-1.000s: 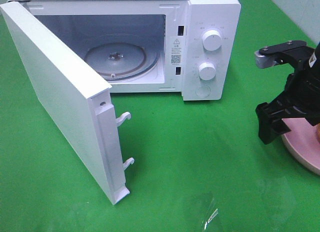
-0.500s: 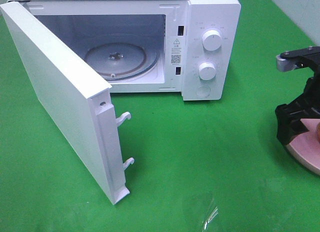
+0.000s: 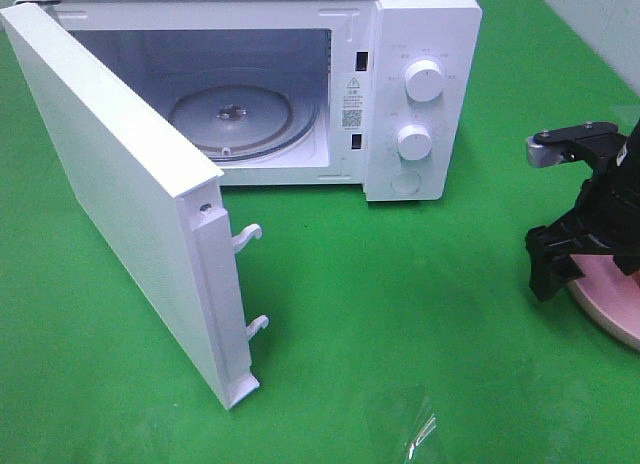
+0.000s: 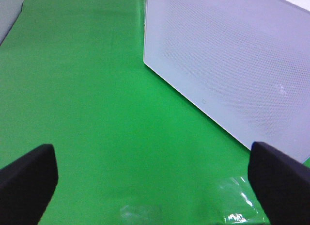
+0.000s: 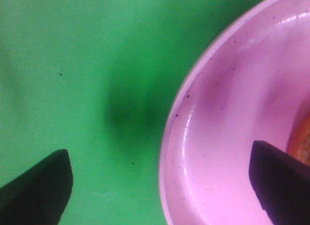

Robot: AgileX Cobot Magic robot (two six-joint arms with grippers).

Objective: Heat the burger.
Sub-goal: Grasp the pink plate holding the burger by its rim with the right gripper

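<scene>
1. Green cloth (image 3: 430, 284) covers the whole table. There is 1 shiny wrinkled patch (image 3: 420, 429) near its front edge.
2. White microwave (image 3: 420, 24) at the back, cavity facing front.
3. Its door (image 3: 110, 204) is swung wide to the left of the high view, with 2 latch hooks on its free edge.
4. Glass turntable (image 3: 240, 119) lies flat inside the cavity, with nothing on it.
5. Pink plate (image 3: 612, 306) sits at the far right edge of the high view, well apart from the microwave and partly hidden by my right arm.
6. My right gripper (image 5: 157, 186) hangs low over the plate's near rim, jaws spread wide and holding nothing. 1 finger is over the cloth, the other over the plate's inside.
7. My left gripper (image 4: 155, 181) is also spread wide and empty. It is above bare cloth, looking at the door's outer face.
8. The burger (image 5: 302, 140) shows only as an orange sliver on the plate, just beside my right gripper's plate-side finger. I cannot tell whether they touch.
9. 2 white knobs on the control panel, upper (image 3: 424, 81) and lower (image 3: 414, 142).
</scene>
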